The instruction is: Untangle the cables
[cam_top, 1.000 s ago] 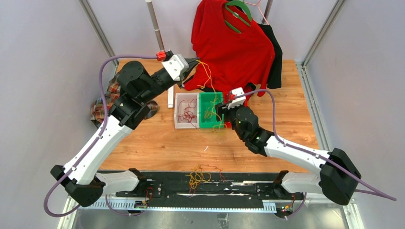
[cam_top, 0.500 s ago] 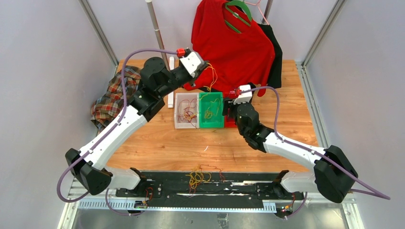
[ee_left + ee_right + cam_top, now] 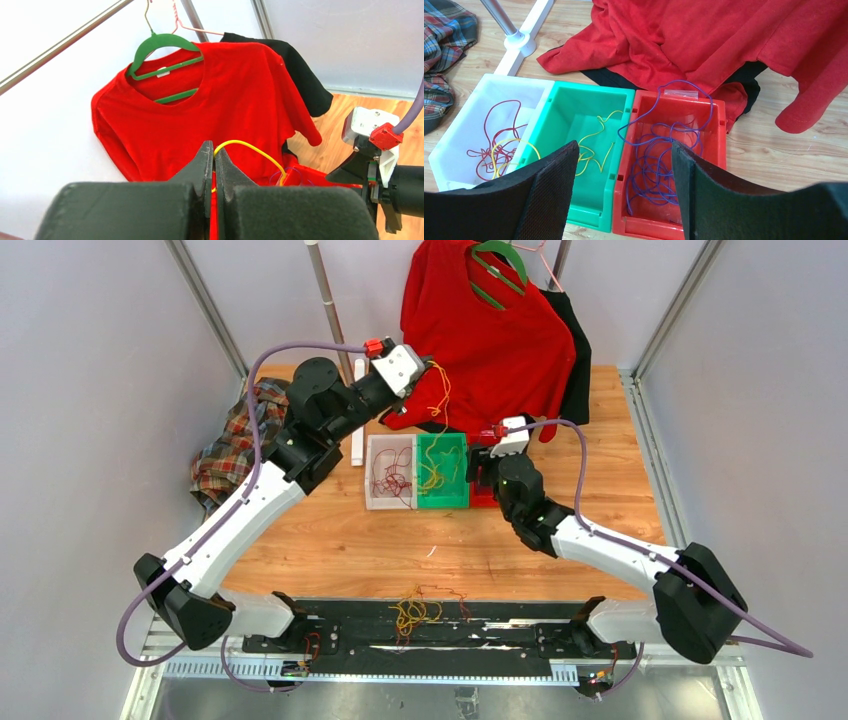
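Left claw [image 3: 214, 159] clamped on yellow wire [image 3: 248, 146], now held high above green bin [image 3: 589, 88]. Right claw [image 3: 623, 155] wide open, empty, shifted over red bin [image 3: 722, 135]. Strand separating.

Pale grey walls [image 3: 90, 390] and slanting metal posts [image 3: 205, 305] enclose a wooden table [image 3: 630, 470].

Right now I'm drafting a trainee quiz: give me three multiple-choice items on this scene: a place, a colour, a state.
1. The purple wires lie in: A white bin; B green bin; C red bin.
2. The wire in the left tool is: A yellow; B purple; C dark red.
3. The right tool is: A open; B shut on a wire; C shut on cloth.
Key: 1 C, they coil inside it; 2 A, a yellow loop leaves the tips; 3 A, its fingers stand wide apart.
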Available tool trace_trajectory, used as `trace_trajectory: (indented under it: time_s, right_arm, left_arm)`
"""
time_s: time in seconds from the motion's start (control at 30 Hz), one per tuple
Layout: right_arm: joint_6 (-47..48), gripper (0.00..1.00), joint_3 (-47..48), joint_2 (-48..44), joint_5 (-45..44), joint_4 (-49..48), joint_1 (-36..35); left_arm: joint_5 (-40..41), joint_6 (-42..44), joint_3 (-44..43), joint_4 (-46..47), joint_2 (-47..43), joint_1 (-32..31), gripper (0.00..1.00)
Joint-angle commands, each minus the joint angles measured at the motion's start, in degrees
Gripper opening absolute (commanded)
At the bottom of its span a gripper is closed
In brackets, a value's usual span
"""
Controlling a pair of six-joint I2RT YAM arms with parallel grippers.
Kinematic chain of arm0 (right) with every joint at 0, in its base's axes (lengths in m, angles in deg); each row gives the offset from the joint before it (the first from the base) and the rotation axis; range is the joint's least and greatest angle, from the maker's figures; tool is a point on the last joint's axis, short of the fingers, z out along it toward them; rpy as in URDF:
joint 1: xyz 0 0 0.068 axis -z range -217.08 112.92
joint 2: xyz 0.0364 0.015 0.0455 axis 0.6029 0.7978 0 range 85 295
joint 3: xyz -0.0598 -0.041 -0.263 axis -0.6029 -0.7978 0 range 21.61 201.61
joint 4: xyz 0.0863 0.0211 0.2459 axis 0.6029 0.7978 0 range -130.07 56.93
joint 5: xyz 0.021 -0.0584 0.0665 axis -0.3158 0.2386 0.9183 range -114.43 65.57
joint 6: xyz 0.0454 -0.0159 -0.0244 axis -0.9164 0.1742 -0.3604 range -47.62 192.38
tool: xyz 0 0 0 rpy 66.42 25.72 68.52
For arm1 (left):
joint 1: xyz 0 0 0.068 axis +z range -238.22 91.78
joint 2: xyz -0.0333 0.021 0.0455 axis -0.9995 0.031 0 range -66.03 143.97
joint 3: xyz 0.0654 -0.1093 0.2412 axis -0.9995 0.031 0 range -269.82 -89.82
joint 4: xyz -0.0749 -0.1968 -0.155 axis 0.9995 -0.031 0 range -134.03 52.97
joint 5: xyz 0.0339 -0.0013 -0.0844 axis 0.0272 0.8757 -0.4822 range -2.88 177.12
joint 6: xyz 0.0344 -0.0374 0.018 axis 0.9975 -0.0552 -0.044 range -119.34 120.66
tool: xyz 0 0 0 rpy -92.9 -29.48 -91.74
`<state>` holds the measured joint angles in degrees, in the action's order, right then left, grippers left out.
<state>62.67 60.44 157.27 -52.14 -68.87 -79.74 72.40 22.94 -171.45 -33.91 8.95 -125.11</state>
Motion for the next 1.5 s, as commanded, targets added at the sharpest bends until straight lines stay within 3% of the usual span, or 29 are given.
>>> trace_trajectory:
  time_s: [0.0,0.63,0.87,1.17,1.47]
  right_arm:
    - [-1.4,0.67,-0.5,0.4,1.5,0.0,1.2]
    - [-2.1,0.67,-4.6,-3.5,3.3,-2.0,3.4]
    - [-3.0,0.68,-6.1,-7.2,-0.4,1.9,3.9]
    - [-3.7,0.68,-6.7,-11.5,-2.0,6.6,5.7]
    - [-5.3,0.68,-6.2,-11.9,-0.8,8.7,6.9]
  left_arm:
    - [0.3,0.9,-1.7,2.8,-0.7,-0.4,0.0]
    - [1.5,4.9,-2.8,5.4,8.3,-0.4,0.01]
    - [1.8,5.3,3.2,5.3,6.9,-0.4,0.0]
    - [2.2,10.2,12.3,0.3,7.5,-0.4,0.0]
    - [0.4,7.4,8.0,-10.0,16.2,-0.7,0.0]
